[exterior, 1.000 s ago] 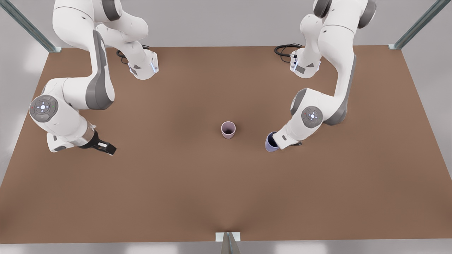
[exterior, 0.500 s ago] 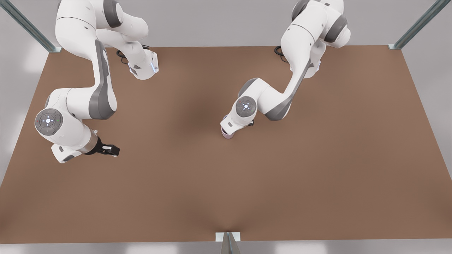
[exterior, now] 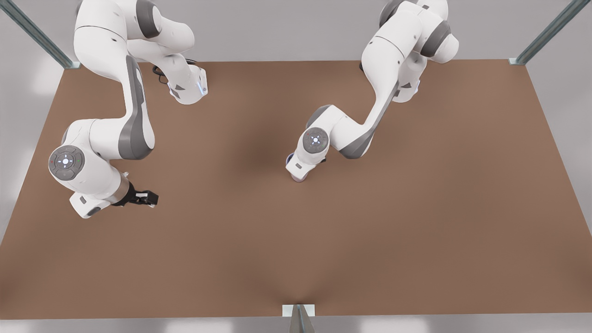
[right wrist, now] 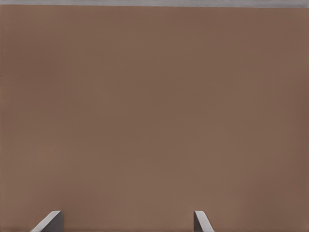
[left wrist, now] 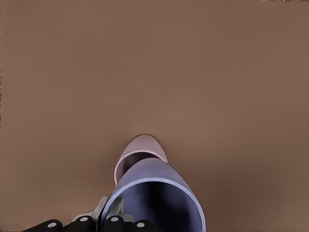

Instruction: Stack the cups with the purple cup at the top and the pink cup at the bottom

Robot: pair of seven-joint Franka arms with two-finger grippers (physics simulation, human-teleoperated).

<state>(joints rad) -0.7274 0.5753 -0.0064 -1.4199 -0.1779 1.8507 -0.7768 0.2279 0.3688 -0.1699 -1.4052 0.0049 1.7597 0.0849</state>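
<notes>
Brown matte table point(exterior: 416, 231) spans frame. Left gripper point(exterior: 299, 175) at frame centre in front view, fingers pinching rim of bluish-purple tapered cup point(left wrist: 154, 198). That cup sits over and partly inside pale pink-mauve tapered cup point(left wrist: 140, 151), which stands on table. Right gripper point(exterior: 147, 199) waits at centre-left of front view, fingers point(right wrist: 48, 222) spread apart, holding nothing.
</notes>
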